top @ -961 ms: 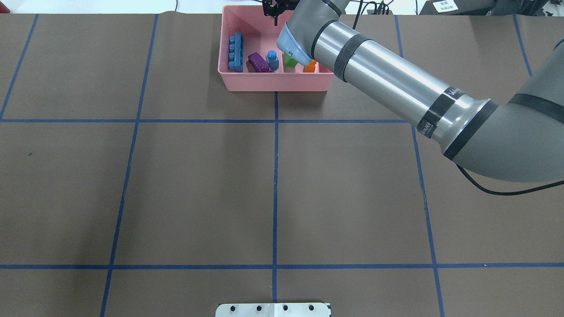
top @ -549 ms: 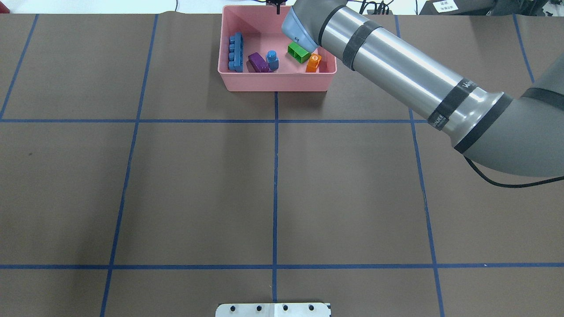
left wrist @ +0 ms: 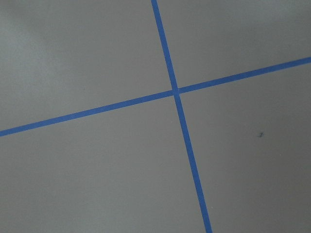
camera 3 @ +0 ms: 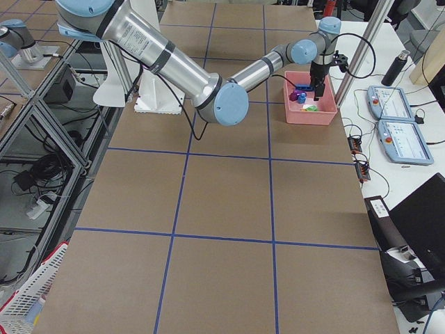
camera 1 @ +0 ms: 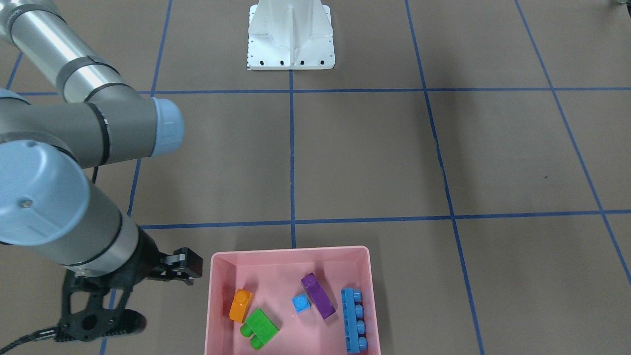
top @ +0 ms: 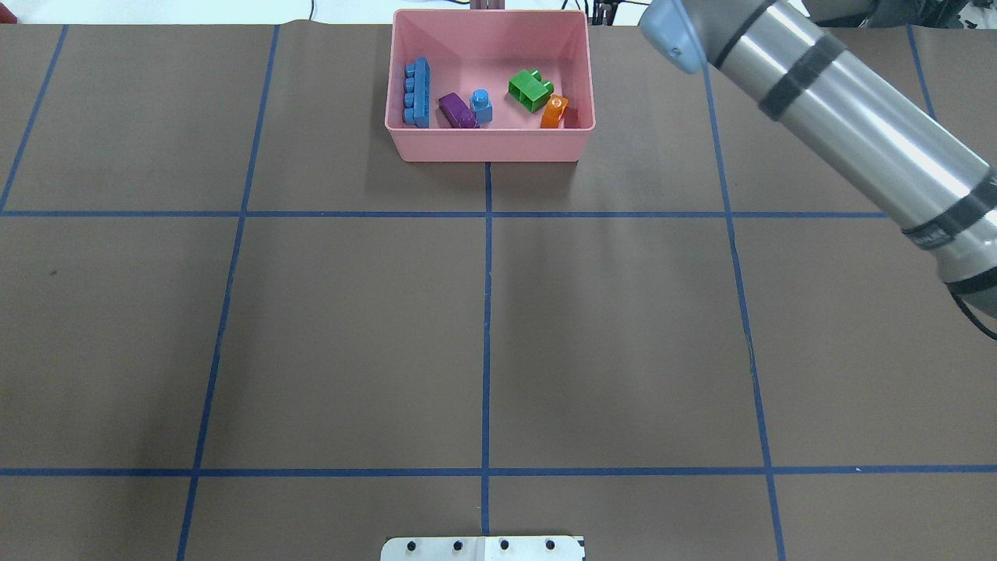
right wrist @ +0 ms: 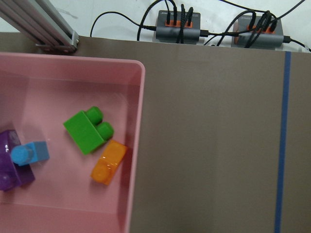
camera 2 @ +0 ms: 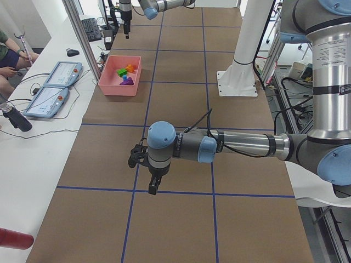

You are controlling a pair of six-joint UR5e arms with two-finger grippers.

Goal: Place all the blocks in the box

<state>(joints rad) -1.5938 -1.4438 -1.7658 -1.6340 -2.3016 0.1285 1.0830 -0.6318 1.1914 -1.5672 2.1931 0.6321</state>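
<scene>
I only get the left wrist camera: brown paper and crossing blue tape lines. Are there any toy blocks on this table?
Observer: Yes, five, all inside a pink box at the table's far edge.
Visitor: What colours?
Observer: An orange block, green block, purple block, small blue block and long blue block.
Visitor: Is anything holding one?
Observer: No. The right fingers hang open next to the box, empty.
</scene>
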